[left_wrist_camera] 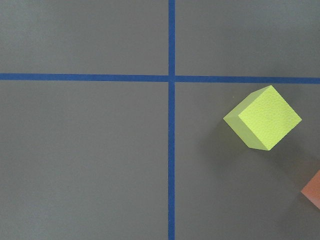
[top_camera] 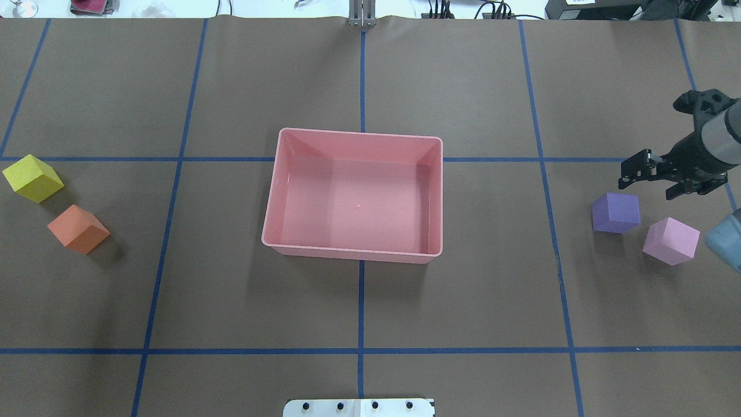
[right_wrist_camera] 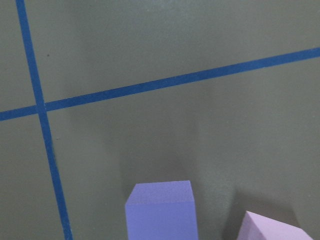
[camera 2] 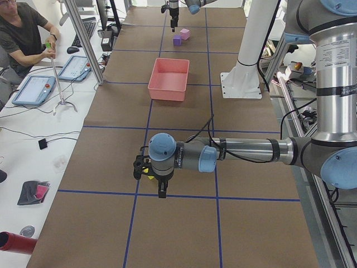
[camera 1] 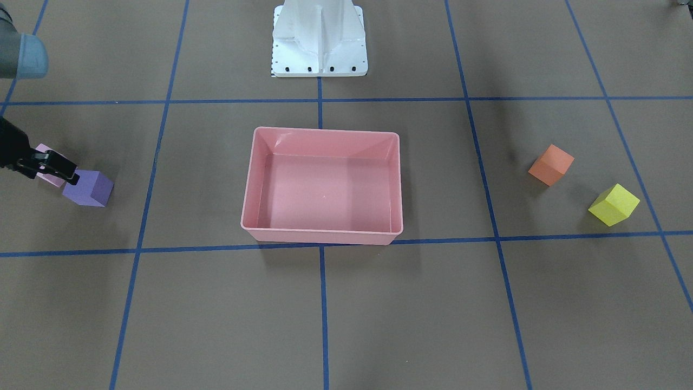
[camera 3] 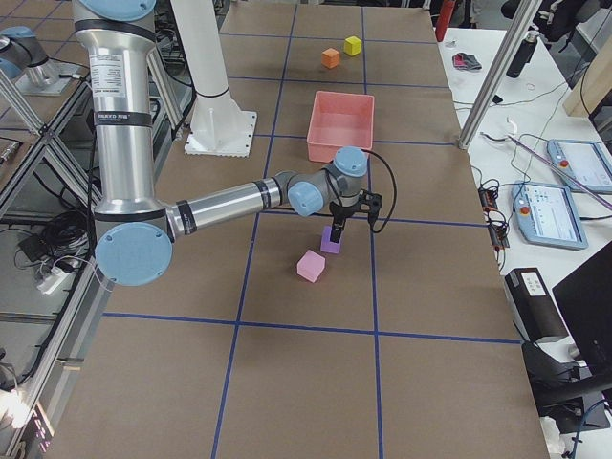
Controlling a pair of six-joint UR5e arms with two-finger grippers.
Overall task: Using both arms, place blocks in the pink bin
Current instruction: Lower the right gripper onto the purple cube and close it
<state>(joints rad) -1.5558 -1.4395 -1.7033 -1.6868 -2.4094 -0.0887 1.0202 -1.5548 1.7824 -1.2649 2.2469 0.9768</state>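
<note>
The pink bin [top_camera: 359, 135] stands empty at the table's middle. The purple block [top_camera: 616, 212] and the light pink block [top_camera: 671, 240] lie side by side on the robot's right. My right gripper [top_camera: 648, 184] hovers open just beyond the purple block, holding nothing; the front view also shows my right gripper [camera 1: 48, 165], partly covering the light pink block [camera 1: 50, 176]. The yellow block [top_camera: 33, 178] and the orange block [top_camera: 78, 229] lie on the robot's left. My left gripper [camera 2: 150, 177] shows only in the exterior left view, above the yellow block; it is open.
The white pedestal base [camera 1: 319, 46] stands behind the bin. Blue tape lines [top_camera: 361, 301] cross the brown table. An operator [camera 2: 22, 33] sits at a side desk with tablets [camera 2: 34, 89], beyond the table's far edge.
</note>
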